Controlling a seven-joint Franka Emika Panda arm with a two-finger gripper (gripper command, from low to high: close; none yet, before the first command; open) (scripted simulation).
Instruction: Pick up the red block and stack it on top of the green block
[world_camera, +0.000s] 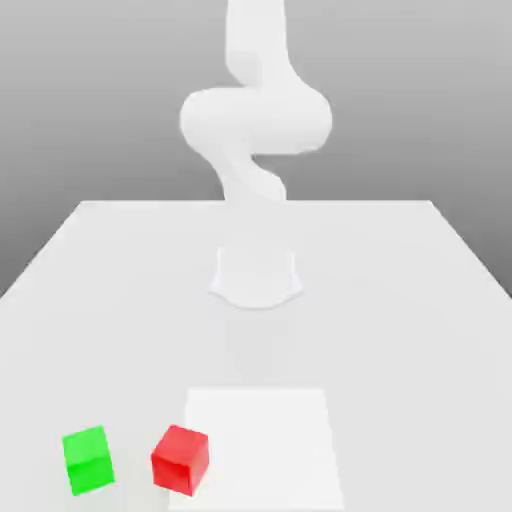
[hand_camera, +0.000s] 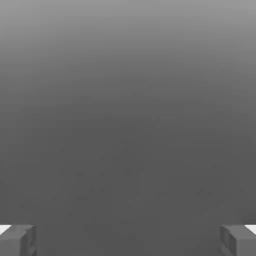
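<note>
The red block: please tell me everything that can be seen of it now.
The red block is a small plain cube of uniform red colour, with a matte look. It rests flat on the white table, turned slightly so that one corner faces the camera. It sits near the front edge, to the exterior view's right of the green block, apart from it. Nothing touches it except the table. The hand view does not show it.

White arm (world_camera: 255, 120) rises from its base, bends in an S-curve & runs out of frame up top. Hand (hand_camera: 128, 240) wide open, fingers (hand_camera: 17, 240) far apart w/ nothing between.
</note>
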